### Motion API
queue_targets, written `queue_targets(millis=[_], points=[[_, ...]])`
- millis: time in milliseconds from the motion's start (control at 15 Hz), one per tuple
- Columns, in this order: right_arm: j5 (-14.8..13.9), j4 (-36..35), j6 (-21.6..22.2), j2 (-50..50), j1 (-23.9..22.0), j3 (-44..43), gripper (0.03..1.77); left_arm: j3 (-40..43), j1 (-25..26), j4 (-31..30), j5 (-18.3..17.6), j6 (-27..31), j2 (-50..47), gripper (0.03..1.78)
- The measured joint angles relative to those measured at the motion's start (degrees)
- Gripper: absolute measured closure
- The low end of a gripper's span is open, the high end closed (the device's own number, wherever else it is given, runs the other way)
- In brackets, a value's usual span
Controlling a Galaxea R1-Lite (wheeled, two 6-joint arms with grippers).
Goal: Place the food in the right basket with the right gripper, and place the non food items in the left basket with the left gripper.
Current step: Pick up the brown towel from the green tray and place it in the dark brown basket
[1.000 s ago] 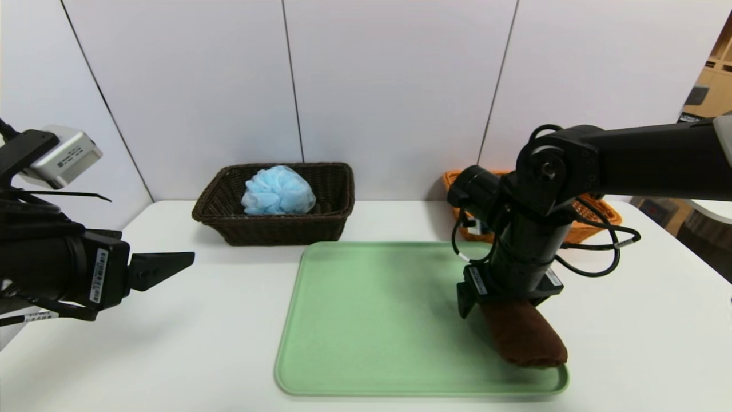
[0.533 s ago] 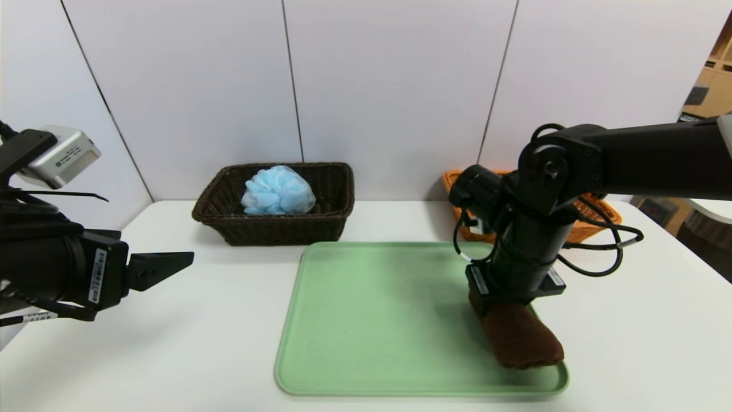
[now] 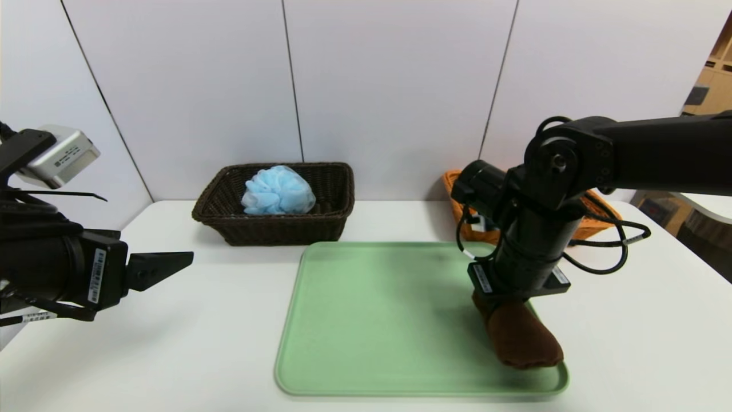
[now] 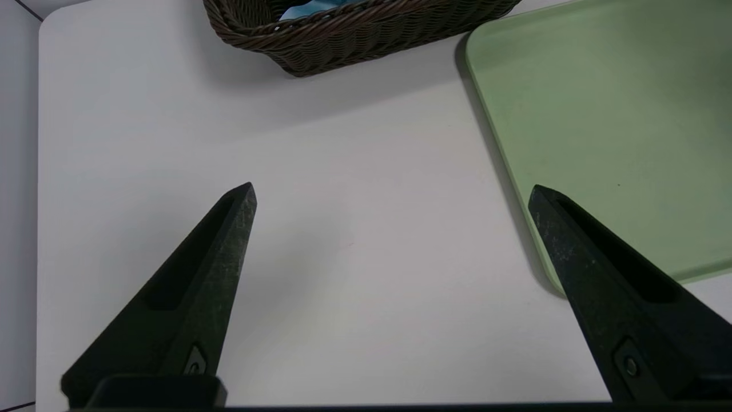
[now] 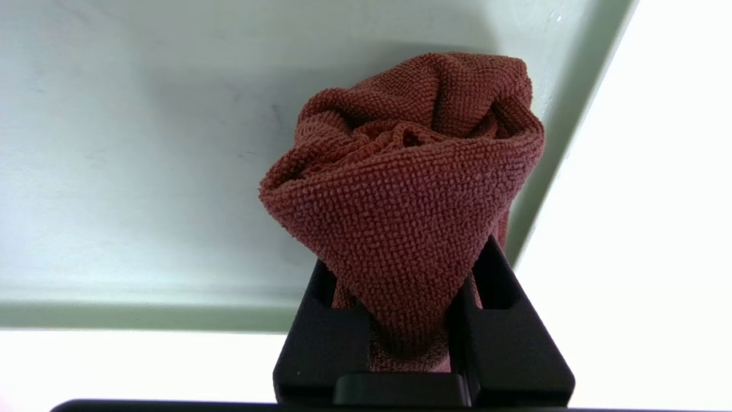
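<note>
So the right gripper (image 5: pixel 409 286) has its jaws clamped on a brown cloth (image 5: pixel 400 200) over the green tray (image 3: pixel 400 320), hiding the pinched middle. Its arm blocks much of the orange basket (image 3: pixel 592 229), while the left gripper (image 4: pixel 392 194) sits wide open off the tray's left side.

The forward-down head view and close, table-facing wrist views share the green tray (image 3: pixel 400 320).
</note>
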Motion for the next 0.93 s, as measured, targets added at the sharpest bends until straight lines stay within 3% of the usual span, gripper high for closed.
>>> queue_targets(millis=[400,600,933], points=[[5.63,-1.82,0.13,-3.25,5.01,-12.54,1.42,0.20,0.00,0.04,0.09,0.01,-0.13,0.12],[6.68,-13.79,0.13,-5.11,7.80,-14.28,1.42,0.24,0.00,0.04,0.11,0.09,-0.44,0.12],[5.72,-38.10,0.33,-5.16,10.33,-14.49,1.42,0.69,0.00,0.15,1.16,0.26,-1.04,0.12]])
